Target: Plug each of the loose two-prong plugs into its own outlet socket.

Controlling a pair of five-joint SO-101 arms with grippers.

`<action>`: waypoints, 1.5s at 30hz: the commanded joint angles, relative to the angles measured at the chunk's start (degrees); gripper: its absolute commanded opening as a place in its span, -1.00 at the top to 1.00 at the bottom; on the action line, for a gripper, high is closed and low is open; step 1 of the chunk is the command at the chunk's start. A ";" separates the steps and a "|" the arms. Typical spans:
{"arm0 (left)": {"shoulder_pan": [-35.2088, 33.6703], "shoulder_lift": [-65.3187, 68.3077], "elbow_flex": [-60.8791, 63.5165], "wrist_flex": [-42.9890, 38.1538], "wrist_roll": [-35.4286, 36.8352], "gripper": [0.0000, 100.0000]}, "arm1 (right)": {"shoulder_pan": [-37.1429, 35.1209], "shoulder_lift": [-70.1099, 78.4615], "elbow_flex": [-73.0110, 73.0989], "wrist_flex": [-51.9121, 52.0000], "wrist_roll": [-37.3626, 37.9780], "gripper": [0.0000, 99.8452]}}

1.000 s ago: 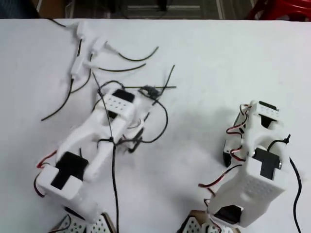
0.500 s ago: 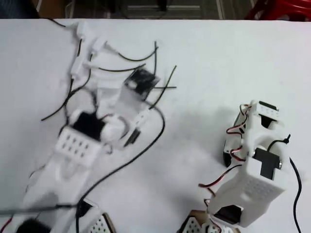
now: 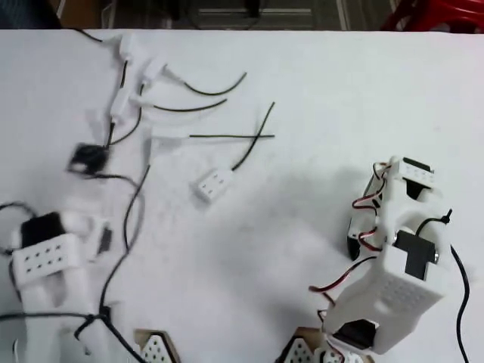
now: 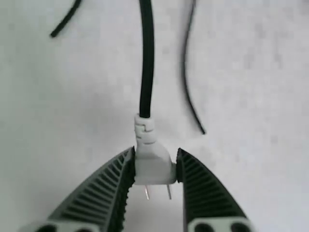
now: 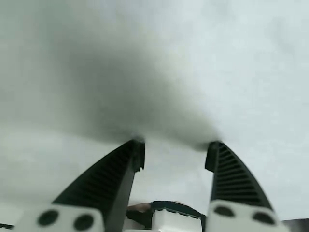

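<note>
L pincer (image 4: 154, 154) clamped on white plug (image 4: 153, 166), black cord (image 4: 146, 58) trailing off. R pincer (image 5: 174, 150) open above table (image 3: 340, 91), near right. Socket block (image 3: 214, 184) mid-table.

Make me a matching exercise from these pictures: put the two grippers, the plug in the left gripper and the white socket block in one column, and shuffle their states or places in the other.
Column one
1. left gripper
2. right gripper
3. plug
4. socket block

Column two
A. open, with nothing between the fingers
B. lies on the table, touched by neither arm
C. shut on a white plug
D. prongs point back toward the wrist camera, black cord leads away

Pairs: 1-C, 2-A, 3-D, 4-B
</note>
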 commanded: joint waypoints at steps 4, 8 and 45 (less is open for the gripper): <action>-14.99 2.24 10.99 -16.79 -1.32 0.91 | -0.40 1.63 0.26 -2.59 -0.44 0.65; -15.78 6.02 12.92 -15.91 -3.25 0.87 | -0.40 1.63 0.26 -2.59 -0.35 0.65; -18.15 12.00 7.47 -11.08 18.99 0.44 | -0.40 1.63 0.35 -2.59 -0.26 0.65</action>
